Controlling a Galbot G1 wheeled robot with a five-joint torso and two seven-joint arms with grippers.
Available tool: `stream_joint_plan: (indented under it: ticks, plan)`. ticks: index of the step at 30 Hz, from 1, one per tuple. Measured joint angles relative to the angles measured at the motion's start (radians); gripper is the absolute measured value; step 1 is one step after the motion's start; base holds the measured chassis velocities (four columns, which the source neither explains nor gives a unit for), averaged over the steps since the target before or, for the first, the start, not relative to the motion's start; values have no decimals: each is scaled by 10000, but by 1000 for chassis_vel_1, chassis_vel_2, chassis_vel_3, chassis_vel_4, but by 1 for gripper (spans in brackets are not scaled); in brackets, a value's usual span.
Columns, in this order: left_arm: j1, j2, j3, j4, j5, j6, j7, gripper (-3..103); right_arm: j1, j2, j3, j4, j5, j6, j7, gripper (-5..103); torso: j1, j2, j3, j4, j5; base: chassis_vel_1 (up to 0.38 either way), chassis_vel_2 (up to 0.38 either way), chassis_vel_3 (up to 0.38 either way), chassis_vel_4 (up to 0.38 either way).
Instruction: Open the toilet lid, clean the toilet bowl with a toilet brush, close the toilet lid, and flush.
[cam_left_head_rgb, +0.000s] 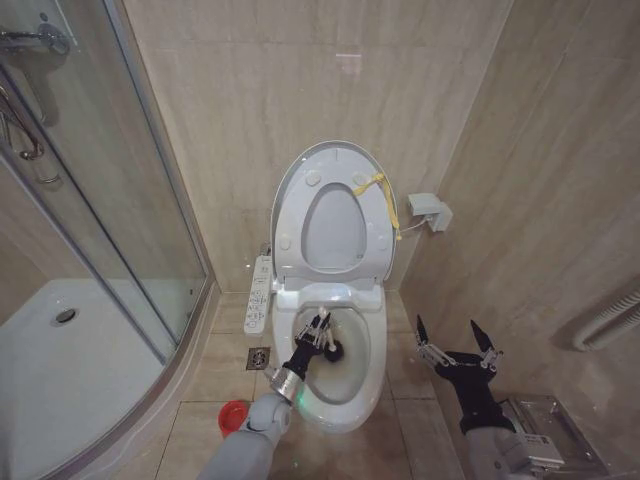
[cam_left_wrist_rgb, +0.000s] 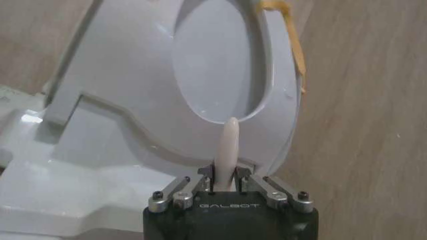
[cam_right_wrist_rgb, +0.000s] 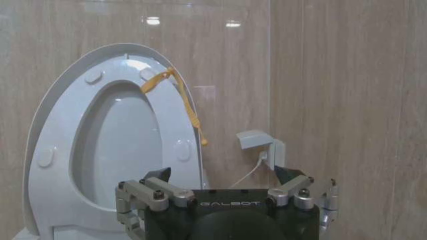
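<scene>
1. Your left gripper (cam_left_head_rgb: 318, 331) has its fingers (cam_left_wrist_rgb: 207, 176) clamped on the white handle of the toilet brush (cam_left_head_rgb: 331, 349), and it sits inside the toilet bowl (cam_left_head_rgb: 368, 372), near the bowl's back rim.
2. The brush's dark bristle head rests low against the bowl's inner wall, just beside the gripper.
3. The toilet lid (cam_left_head_rgb: 318, 165) stands upright against the back wall with the seat (cam_left_head_rgb: 291, 222) raised against it, a yellow cord (cam_left_head_rgb: 384, 194) hanging at the lid's right edge.
4. Your right gripper (cam_left_head_rgb: 458, 345) hangs over the floor to the right of the bowl, fingers (cam_right_wrist_rgb: 155, 176) spread wide, holding nothing.
5. The red cup holder (cam_left_head_rgb: 232, 415) stands on the floor left of the bowl.
</scene>
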Motion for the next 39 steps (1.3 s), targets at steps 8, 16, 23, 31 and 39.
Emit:
stream_joint_plan:
  ticks: [8, 16, 23, 31, 39]
  plan:
    - [-128, -31, -372, 739, 2220, -453, -271, 20, 0, 0, 0, 0, 0, 0, 0, 100, 1, 0, 0, -1, 1, 0, 0, 0, 0]
    - [-38, -10, -112, 189, 773, -151, -192, 20, 0, 0, 0, 0, 0, 0, 0, 100, 0, 0, 0, -2, 1, 0, 0, 0, 0]
    - [-16, 100, -97, 6, 523, -132, -228, 20, 0, 0, 0, 0, 0, 0, 0, 100, 0, -1, 0, 3, 0, 0, 0, 0, 0]
    - [22, 124, -197, 61, 521, -205, -65, 20, 0, 0, 0, 0, 0, 0, 0, 100, 0, -1, 1, 4, 3, 0, 0, 0, 0]
    - [-160, -93, -702, 1059, 3380, -859, -120, 20, 0, 0, 0, 0, 0, 0, 0, 100, 0, -1, 0, -2, 1, 0, 0, 0, 0]
